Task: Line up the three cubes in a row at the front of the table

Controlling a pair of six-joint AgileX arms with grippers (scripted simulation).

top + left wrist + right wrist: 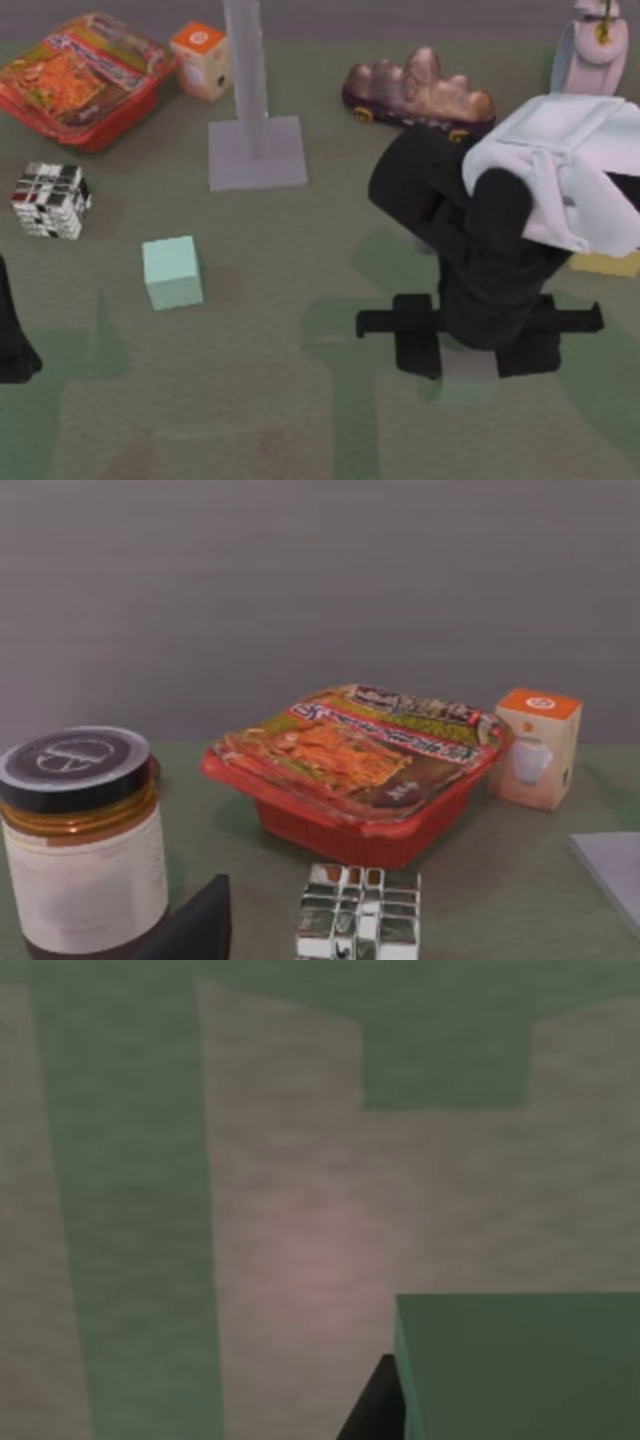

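Three cubes are in play, though only part of the set shows plainly. The pale mint cube [172,272] sits alone on the worktop [300,420], left of centre, in front of the chequered puzzle cube [51,200]. A sliver of the yellow cube [606,264] peeks out at the far right, mostly hidden under the white casing of my right arm. The right gripper [470,352] hangs low over the worktop right of centre, near the front, and a dull green cube [520,1365] sits between its black fingers [416,345]; the jaws stand about a cube's width apart and appear closed on it, with the cube's lower part showing below the gripper from above. My left arm is parked at the left edge, its jaws too hidden to tell. At the back lie a red noodle tray [82,78], a cream box with orange top [203,60] and a brown toy on wheels [418,92]. A jar with a dark lid [82,840] shows only at the left wrist.
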